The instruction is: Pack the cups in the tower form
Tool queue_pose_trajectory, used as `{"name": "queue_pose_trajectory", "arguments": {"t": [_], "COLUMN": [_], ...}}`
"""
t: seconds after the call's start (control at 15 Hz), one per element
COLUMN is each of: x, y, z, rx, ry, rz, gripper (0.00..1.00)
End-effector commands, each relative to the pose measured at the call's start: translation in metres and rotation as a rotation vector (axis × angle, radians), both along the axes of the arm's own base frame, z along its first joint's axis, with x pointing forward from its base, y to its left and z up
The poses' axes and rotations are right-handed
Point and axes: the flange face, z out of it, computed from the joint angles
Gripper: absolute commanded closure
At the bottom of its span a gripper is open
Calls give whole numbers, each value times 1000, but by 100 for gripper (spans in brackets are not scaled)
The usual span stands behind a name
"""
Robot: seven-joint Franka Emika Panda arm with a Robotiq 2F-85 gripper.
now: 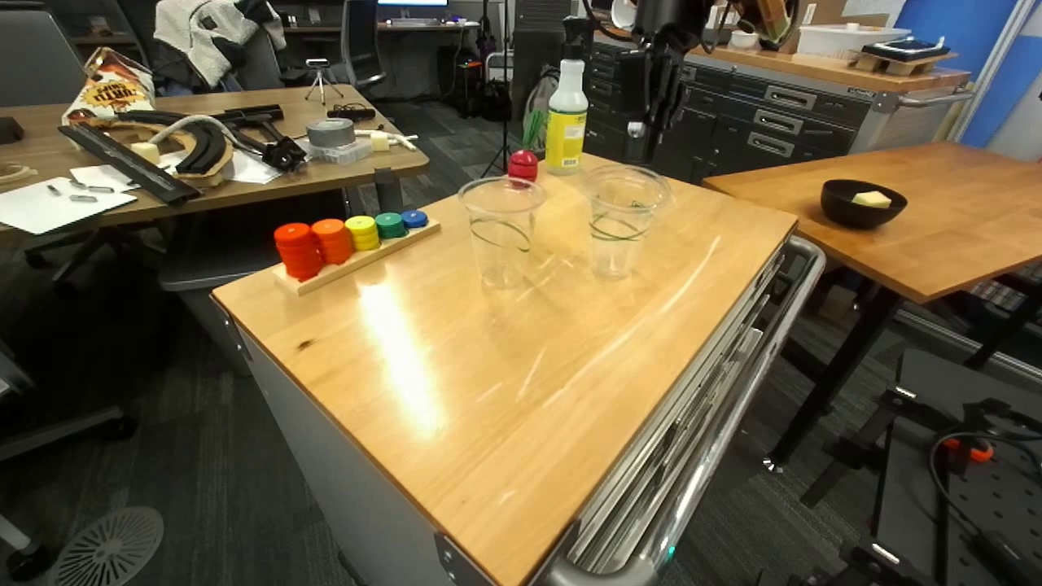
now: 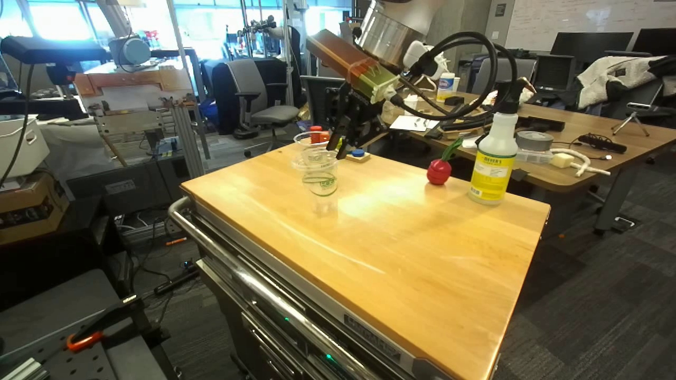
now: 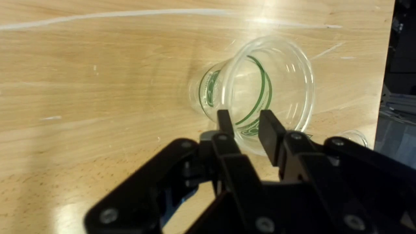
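Observation:
Clear tumblers with green bands stand upright on the wooden cart top in both exterior views. One cup (image 1: 502, 236) (image 2: 306, 139) stands alone. The other cup (image 1: 616, 232) (image 2: 319, 179) stands beside it and has a doubled-looking rim; I cannot tell whether two cups are nested there. My gripper (image 1: 641, 155) (image 2: 339, 149) is over this second spot. In the wrist view that cup (image 3: 260, 84) lies below the gripper (image 3: 243, 125). The fingers are partly open, with a gap at the rim and nothing clearly pinched. That cup's rim (image 3: 356, 135) is partly hidden by a finger.
A row of coloured pieces (image 1: 350, 248) lies along one edge of the cart top (image 1: 456, 407). A red radish toy (image 1: 523, 166) (image 2: 439, 172) and a yellow-green spray bottle (image 1: 566, 122) (image 2: 494, 163) stand farther along. A metal handle (image 1: 733, 439) runs along one side.

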Motion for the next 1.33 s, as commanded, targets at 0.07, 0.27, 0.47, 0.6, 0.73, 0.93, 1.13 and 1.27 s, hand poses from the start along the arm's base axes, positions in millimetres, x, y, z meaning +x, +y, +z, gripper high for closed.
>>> {"name": "queue_pose_trajectory", "arguments": {"t": [0.07, 0.27, 0.47, 0.6, 0.73, 0.93, 1.13, 1.27], "x": [-2, -4, -5, -6, -9, -15, -19, -20], "y": [-6, -13, -15, -13, -10, -3, 5, 10], "z": [18, 26, 27, 24, 19, 9, 1, -4], "rx": [-13, -28, -65, -114, -155, -190, -204, -201], "ry": [-70, -95, -104, -103, -98, -79, -65, -53], "rz": [12, -5, -5, 14, 34, 69, 97, 111], "gripper": [32, 10, 0, 0, 0, 0, 0, 0]}}
